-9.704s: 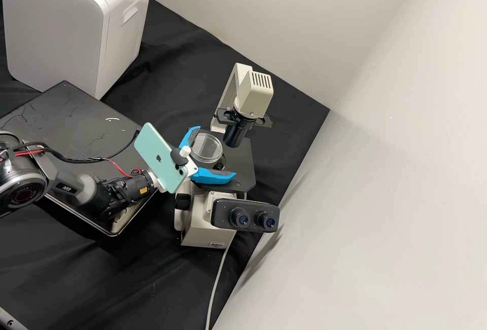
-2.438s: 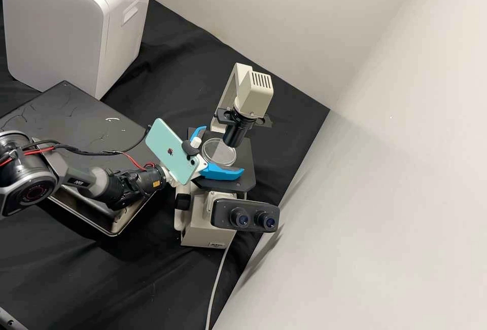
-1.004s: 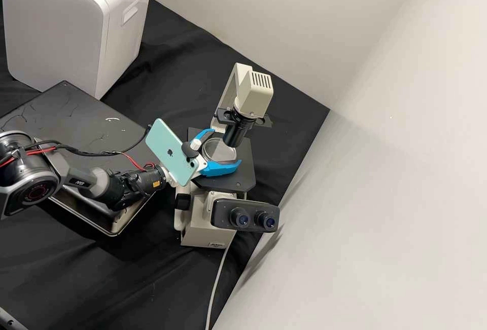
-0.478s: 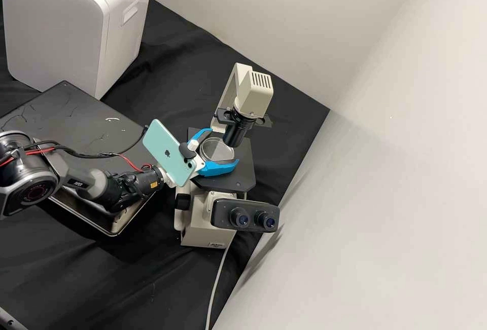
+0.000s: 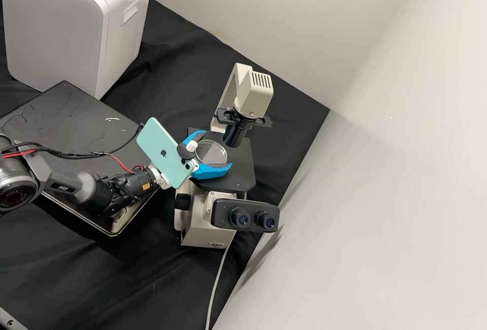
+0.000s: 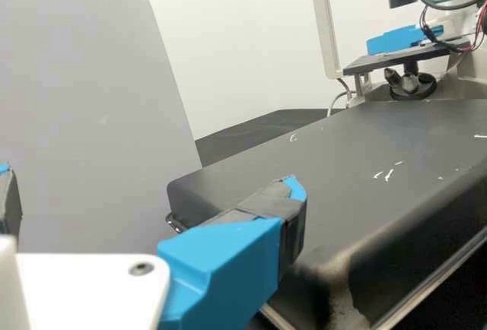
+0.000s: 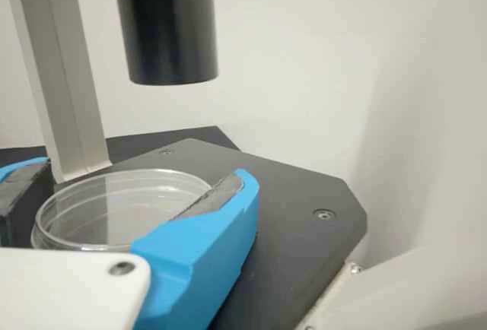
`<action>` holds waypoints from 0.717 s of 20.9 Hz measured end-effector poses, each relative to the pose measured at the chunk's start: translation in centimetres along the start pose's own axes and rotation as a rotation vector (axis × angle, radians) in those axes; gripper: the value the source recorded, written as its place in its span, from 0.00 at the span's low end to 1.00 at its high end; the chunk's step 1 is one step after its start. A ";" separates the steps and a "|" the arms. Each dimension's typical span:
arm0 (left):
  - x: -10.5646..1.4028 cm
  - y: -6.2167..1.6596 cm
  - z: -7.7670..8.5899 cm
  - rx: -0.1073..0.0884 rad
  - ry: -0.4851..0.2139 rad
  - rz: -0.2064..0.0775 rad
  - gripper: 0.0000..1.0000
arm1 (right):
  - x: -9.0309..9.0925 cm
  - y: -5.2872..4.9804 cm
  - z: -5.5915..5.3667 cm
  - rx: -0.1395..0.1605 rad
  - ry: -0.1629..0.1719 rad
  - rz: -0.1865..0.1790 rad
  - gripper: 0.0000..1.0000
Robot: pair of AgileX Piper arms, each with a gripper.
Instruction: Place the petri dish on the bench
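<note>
A clear petri dish [image 5: 210,151] sits between the blue fingers of my right gripper [image 5: 217,149], just over the black stage [image 5: 238,168] of the microscope [image 5: 223,208]. In the right wrist view the dish [image 7: 114,204] is held by the right gripper [image 7: 137,174], which is shut on its rim, below the dark condenser tube [image 7: 167,18]. My left gripper [image 6: 148,182] hangs open with nothing in it, beside the edge of a dark flat case [image 6: 365,201].
A large white appliance [image 5: 71,21] stands at the back left, with the dark case [image 5: 66,117] in front of it. A mint phone [image 5: 165,152] rides on the right wrist. A grey cable [image 5: 218,274] trails from the microscope to the front. Black cloth covers the bench.
The right gripper went in around the dish on the stage, shut on it, and has now drawn back a little to the left with the dish.
</note>
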 end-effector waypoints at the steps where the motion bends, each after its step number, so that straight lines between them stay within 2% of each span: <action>1: 0.0 0.00 0.0 0.000 0.000 0.000 1.00 | 0.0 0.0 0.0 0.000 0.003 0.003 0.00; 10: 0.0 0.00 0.1 0.000 -0.004 0.000 1.00 | -0.3 0.1 -0.1 0.001 0.012 0.003 0.00; 15: 0.0 0.00 0.1 0.000 -0.004 0.000 1.00 | -1.2 0.8 -0.7 -0.001 0.036 0.014 0.00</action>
